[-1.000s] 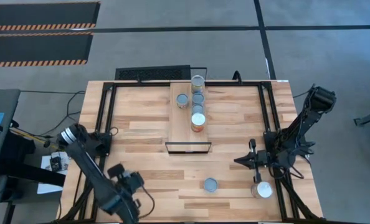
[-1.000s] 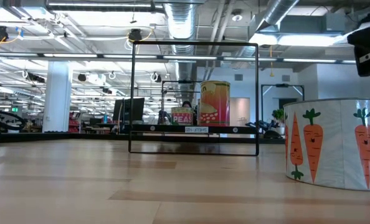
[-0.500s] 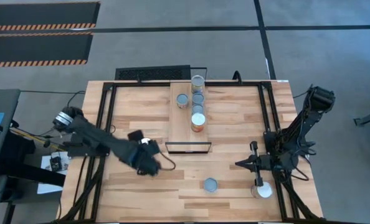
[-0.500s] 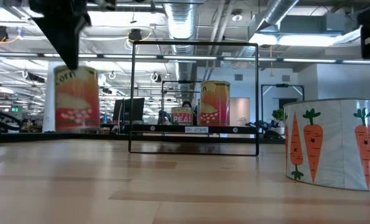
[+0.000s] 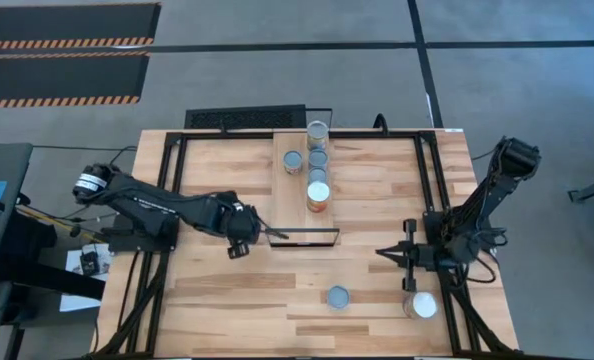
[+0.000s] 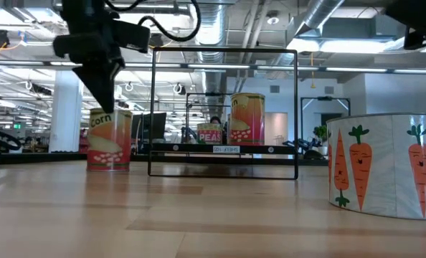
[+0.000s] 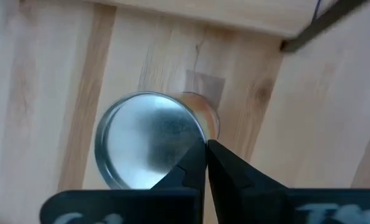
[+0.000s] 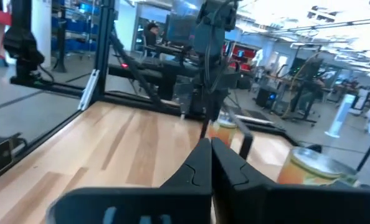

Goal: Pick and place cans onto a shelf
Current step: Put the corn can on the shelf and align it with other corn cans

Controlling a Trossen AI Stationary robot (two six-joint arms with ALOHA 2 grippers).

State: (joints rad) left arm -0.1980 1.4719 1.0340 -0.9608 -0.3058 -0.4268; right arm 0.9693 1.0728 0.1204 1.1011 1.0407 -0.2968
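The left gripper hangs over the wooden tabletop just beside the front corner of the narrow pale-wood shelf plank with its thin black frame. Its two dark fingers are pressed together and hold nothing. Their tips sit over the rim of an upright red-and-yellow corn tin with a shiny metal top. In the low view this tin stands on the table beside the frame, not on the plank.

Five cans are already grouped on the shelf, the nearest being a white-topped orange one. A grey-topped carrot-label can and a white-topped tin wait on the table near the right gripper, whose fingers are also together and empty, above the table.

To take the corn tin cleanly, the left arm probably needs to spread its fingers wide, centre over the lid, and descend so the pads straddle the sides. Closing off-centre could tip it into the frame.
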